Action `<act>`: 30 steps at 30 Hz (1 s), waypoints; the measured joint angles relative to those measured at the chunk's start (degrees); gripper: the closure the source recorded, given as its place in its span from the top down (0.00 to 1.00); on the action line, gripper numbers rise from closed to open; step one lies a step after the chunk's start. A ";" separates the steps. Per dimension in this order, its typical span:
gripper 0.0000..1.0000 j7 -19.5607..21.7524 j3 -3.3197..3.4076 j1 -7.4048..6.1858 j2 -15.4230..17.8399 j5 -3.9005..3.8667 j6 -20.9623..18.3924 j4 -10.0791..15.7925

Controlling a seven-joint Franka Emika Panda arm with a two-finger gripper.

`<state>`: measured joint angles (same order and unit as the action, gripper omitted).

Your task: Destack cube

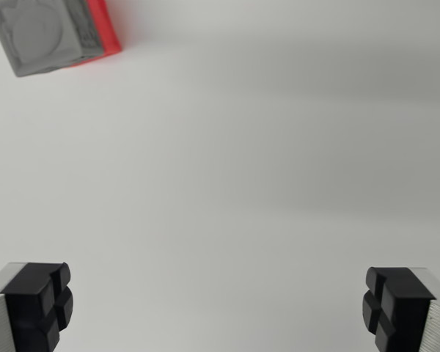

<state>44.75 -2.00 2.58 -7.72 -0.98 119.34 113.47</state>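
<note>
A plain white table point(227, 169) is being seen from above. In the wrist view's upper left corner, a red cube point(101, 29) is resting on it, and that cube is being topped by a grey cube point(40, 33).

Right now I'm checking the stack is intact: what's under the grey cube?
A red cube sits beneath the grey cube; only its red side shows along the grey cube's right edge. The rest is covered, as is the white surface below.
</note>
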 joint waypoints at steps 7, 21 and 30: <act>1.00 -0.16 -0.40 -0.74 -1.60 0.00 1.31 -0.39; 1.00 -0.63 -1.20 -2.70 -5.97 -0.07 4.42 -1.98; 1.00 -1.06 -1.69 -4.25 -9.59 -0.46 6.54 -3.74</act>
<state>43.69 -3.69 -1.66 -17.31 -1.44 125.88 109.73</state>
